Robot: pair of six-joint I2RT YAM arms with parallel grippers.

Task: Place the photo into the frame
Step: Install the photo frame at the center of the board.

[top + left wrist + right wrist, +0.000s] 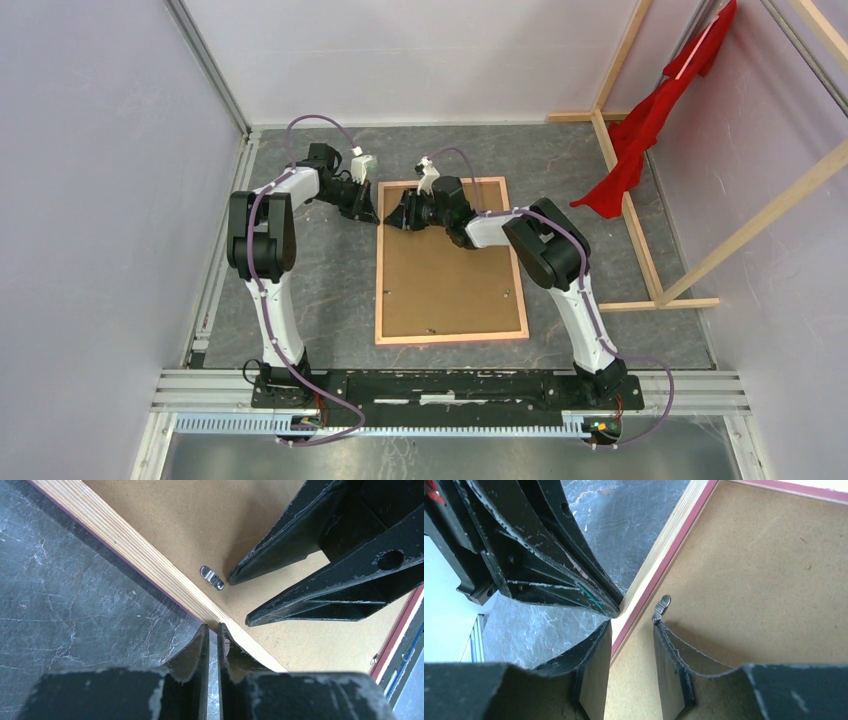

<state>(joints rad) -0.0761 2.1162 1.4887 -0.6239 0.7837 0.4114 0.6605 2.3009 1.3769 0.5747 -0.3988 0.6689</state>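
The frame [452, 338] lies face down on the grey table, pale wood up with a pink inner lip. The photo [450, 280] sits inside it, only its brown hardboard back showing. My left gripper [368, 212] is at the frame's left rail near the far corner. In the left wrist view its tips [213, 627] are shut to a thin slit on the wooden rail [135, 550], holding nothing. My right gripper [632, 625] stands open over the inner lip [674, 550]. One fingertip [659, 627] is just short of a small metal clip [662, 606] on the hardboard [764, 580].
Bare wooden beams [640, 220] stand at the right with a red cloth [650, 120] draped on them. Pale walls close in the left and back. An aluminium rail [450, 385] carries both arm bases at the near edge.
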